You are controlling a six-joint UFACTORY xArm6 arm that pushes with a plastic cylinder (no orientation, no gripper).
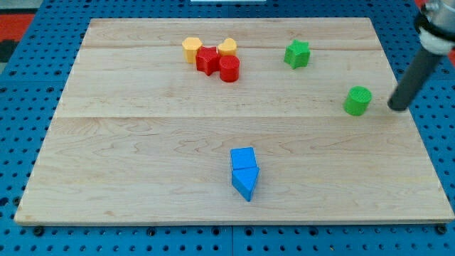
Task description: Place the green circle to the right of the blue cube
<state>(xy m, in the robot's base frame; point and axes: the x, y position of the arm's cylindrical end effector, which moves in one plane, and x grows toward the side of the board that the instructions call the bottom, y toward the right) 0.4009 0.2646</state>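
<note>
1. Green circle point(358, 100) sits just to the view's left of my tip point(398, 107), near it but apart, no contact visible.
2. Tool state: plain rod, nothing to open or close, holding nothing; tip is down at the desk point(142, 142) surface near the desk's edge on the view's right.
3. Blue cube point(243, 158) is well away from the tip, toward the view's left and bottom, touching a blue wedge-like block point(245, 183) just below it.
4. Judgement: tip is on the circle's far side from the cube, so a push from there would drive the circle left; it also needs to go down-view to end beside the cube's right face.
5. Green star point(297, 54) is up-view and left of the tip, off the likely path.
6. Cluster far left and up from the tip: yellow hexagon-like block point(190, 48), second yellow block point(227, 47) (shape unclear), red star-like block point(207, 60), red cylinder point(229, 69), all touching or nearly so; not involved.
7. Risk, as I judge: overshooting could knock the blue pair.
</note>
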